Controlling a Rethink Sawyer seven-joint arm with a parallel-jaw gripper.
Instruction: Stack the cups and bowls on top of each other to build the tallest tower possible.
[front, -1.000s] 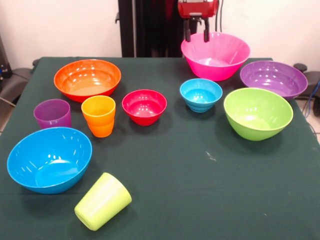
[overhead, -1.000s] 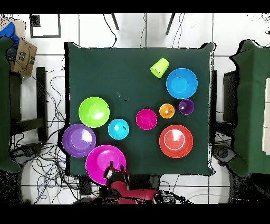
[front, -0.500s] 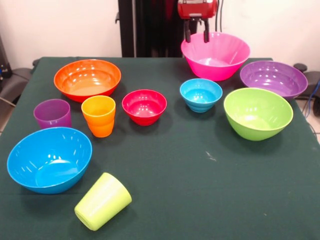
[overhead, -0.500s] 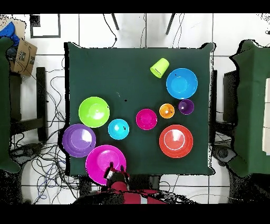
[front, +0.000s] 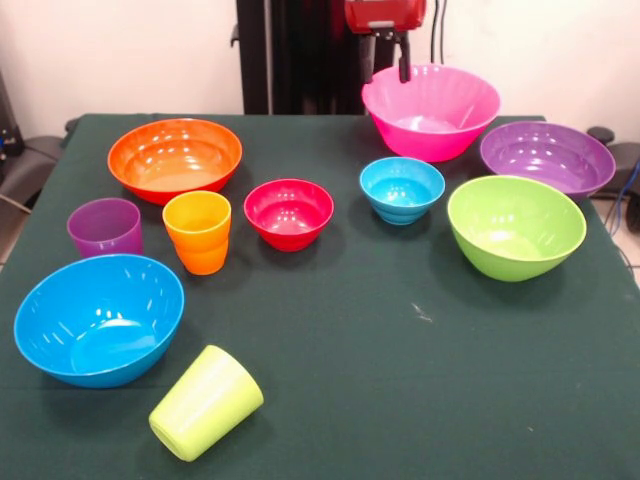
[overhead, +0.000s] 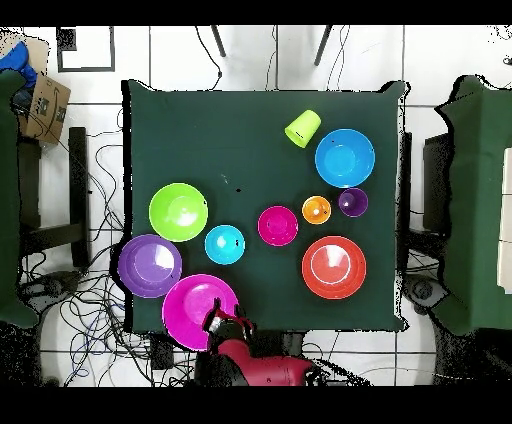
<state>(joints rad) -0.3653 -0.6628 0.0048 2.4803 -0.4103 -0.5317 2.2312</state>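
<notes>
Lime green cup on its side

Dark green table fills mid-frame; cardboard box at upper left; cables strewn over the tiled floor.

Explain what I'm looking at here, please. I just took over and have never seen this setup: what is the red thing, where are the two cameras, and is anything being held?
The red thing is the robot arm's gripper, hanging open and empty by the pink bowl.

One camera faces the robot across the table; the other looks straight down, so its picture is turned half round.

On the green table everything stands separately, nothing stacked. Bowls: pink, orange bowl, purple bowl, lime bowl, big blue bowl, small red bowl, small light blue bowl. Cups: orange cup and purple cup upright, lime cup on its side.
</notes>
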